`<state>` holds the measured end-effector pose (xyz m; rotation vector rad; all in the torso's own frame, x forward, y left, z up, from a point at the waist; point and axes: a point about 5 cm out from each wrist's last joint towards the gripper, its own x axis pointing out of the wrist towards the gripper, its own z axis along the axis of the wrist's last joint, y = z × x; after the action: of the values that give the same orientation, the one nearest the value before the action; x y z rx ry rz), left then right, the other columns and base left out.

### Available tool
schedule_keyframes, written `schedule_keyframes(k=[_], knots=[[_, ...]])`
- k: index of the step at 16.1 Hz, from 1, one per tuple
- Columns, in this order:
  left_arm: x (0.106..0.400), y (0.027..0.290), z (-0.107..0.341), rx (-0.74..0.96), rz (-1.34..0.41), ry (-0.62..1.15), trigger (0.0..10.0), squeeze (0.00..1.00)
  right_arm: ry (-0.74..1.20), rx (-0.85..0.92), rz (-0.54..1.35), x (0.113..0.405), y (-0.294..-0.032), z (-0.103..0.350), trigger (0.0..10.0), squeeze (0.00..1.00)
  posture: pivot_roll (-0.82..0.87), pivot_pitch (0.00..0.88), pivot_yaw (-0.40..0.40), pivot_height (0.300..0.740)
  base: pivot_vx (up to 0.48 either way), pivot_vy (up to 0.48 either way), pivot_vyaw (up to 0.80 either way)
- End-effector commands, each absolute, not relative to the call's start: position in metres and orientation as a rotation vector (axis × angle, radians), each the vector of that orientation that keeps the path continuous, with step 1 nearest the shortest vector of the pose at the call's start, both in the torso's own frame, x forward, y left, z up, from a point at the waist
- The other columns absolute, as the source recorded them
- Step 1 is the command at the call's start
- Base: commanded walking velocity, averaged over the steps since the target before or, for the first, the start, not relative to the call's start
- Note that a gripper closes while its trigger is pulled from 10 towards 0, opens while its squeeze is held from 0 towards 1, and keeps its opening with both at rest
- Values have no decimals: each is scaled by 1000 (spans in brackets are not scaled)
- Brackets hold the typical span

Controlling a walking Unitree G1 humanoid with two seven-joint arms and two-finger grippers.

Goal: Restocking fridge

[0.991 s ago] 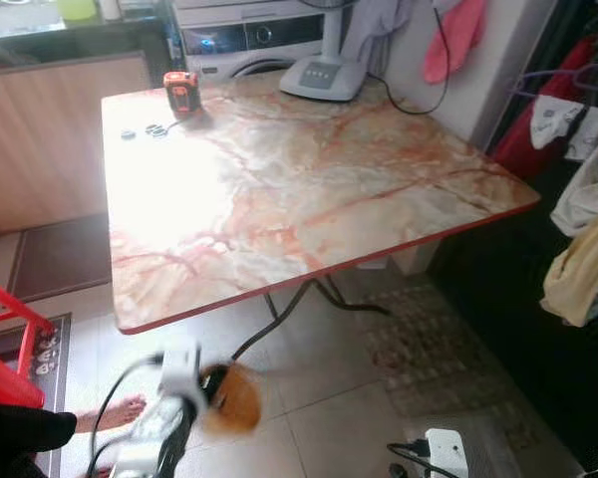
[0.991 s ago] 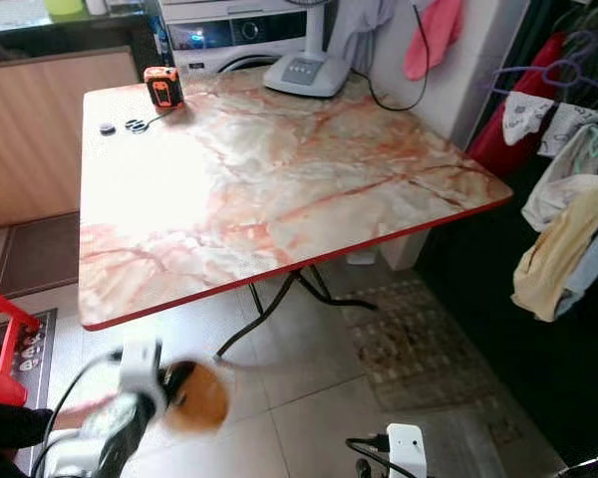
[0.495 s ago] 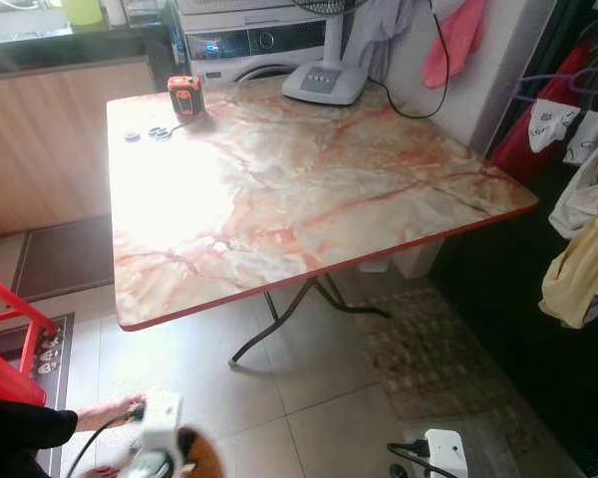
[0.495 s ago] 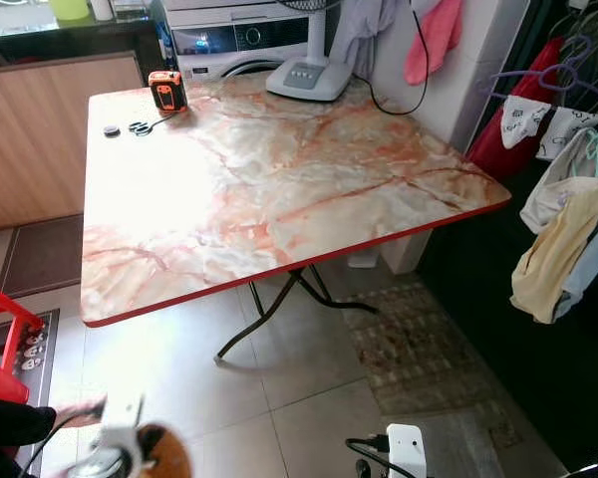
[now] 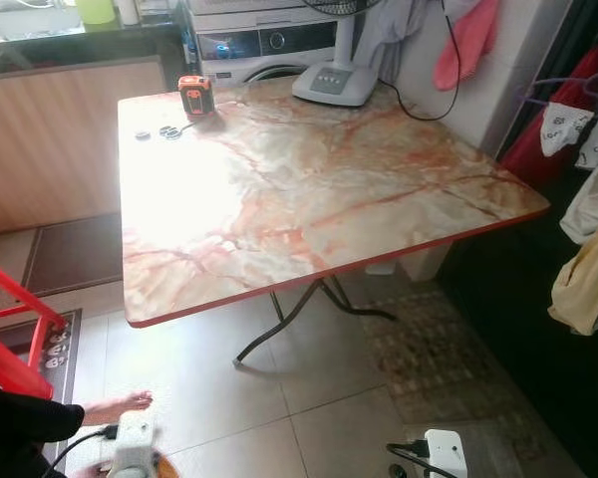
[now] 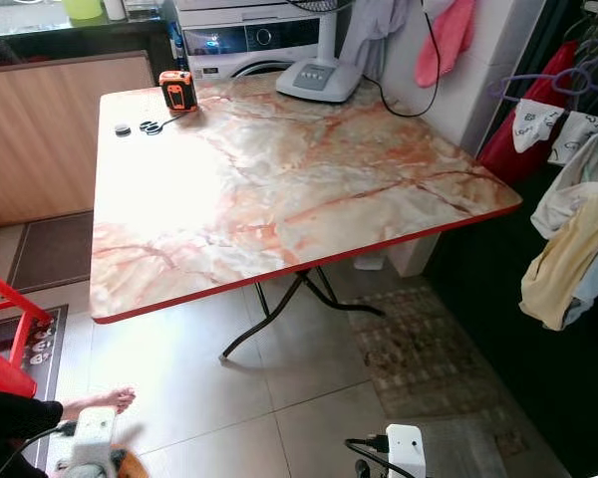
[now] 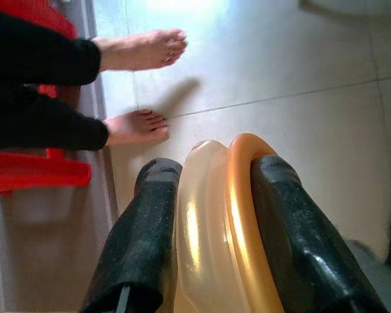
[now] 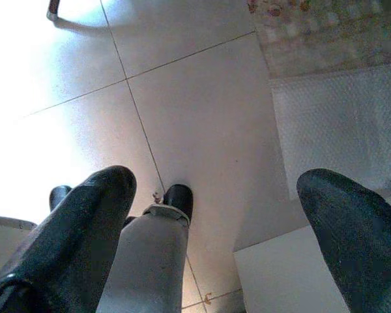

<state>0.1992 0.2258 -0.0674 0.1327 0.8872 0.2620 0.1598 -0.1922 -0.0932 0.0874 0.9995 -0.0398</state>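
My left gripper [image 7: 215, 169] is shut on a glossy rounded thing [image 7: 215, 222], orange on one side and pale amber on the other; what it is I cannot tell. The black fingers [image 7: 150, 222] press it from both sides. In the left eye view that arm's white wrist [image 5: 130, 453] hangs low over the tiled floor at the bottom left, a sliver of the orange thing [image 5: 155, 464] beside it. My right gripper [image 8: 221, 182] is open, fingers wide apart, pointing down at bare floor tiles.
A marble-patterned folding table [image 5: 309, 189] stands ahead, carrying an orange tape measure [image 5: 194, 95] and a fan base [image 5: 334, 82]. A washing machine [image 5: 269, 40] is behind it. A person's bare feet [image 7: 143, 49] and a red chair [image 5: 10, 339] are at the left. Clothes [image 5: 588, 289] hang at the right.
My left arm has dropped lower and leftward with the orange thing still held, almost leaving the eye views. The camera has shifted slightly. The right arm has stayed put.
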Motion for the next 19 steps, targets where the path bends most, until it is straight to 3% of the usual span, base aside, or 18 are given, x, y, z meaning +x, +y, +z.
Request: schedule_keyframes(k=[1,19], knots=[[202,223,-67,149,257,883,10000,0,1006,95,-45,157,-192,-94,10000,0,-101,9,-12,740,0,0,0],[181,215,-81,167,208,965,10000,0,1005,104,-52,157,-190,-95,10000,0,-116,0,-4,740,0,310,0]])
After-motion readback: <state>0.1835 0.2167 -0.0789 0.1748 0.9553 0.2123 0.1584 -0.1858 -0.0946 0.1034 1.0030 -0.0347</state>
